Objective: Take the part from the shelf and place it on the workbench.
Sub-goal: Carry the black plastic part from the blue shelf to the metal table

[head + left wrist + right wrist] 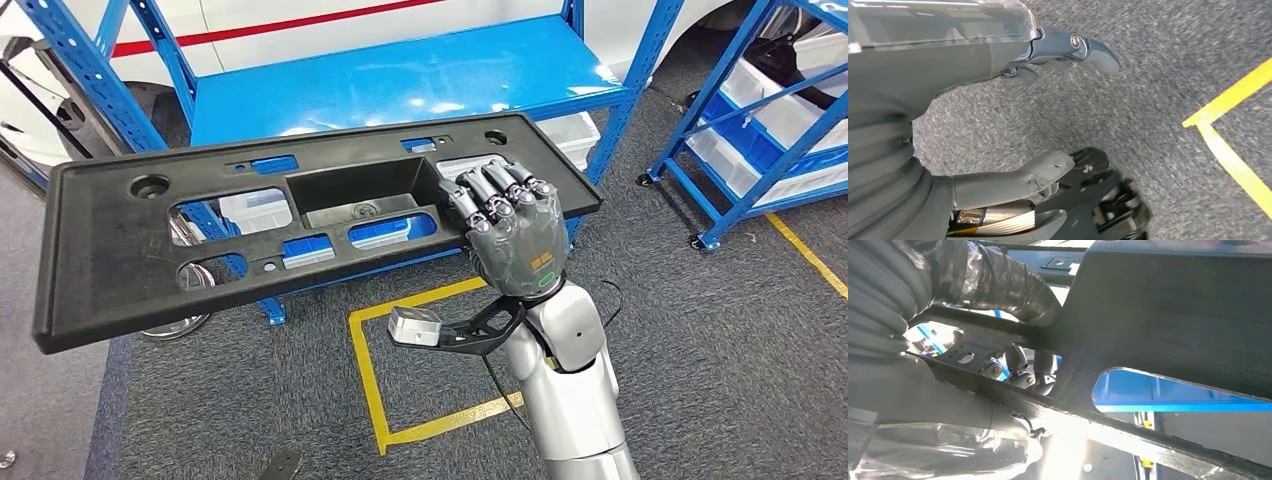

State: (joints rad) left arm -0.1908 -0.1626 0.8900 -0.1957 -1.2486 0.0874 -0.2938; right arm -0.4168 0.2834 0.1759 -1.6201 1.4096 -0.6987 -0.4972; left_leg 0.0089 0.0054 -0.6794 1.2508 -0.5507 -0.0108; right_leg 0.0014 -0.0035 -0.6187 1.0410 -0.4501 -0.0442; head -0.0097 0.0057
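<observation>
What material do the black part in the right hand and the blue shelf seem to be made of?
The black part looks like moulded plastic with a matt, slightly grainy finish: it has formed cut-outs, a sunken tray and soft edges, and the right hand holds it alone by one end. The blue shelf looks like painted metal, probably steel: glossy reflections on the board and punched holes along the posts.

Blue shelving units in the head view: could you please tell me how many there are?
2: one blue shelf unit directly behind the held black part, another at right; more may lie outside view.
</observation>
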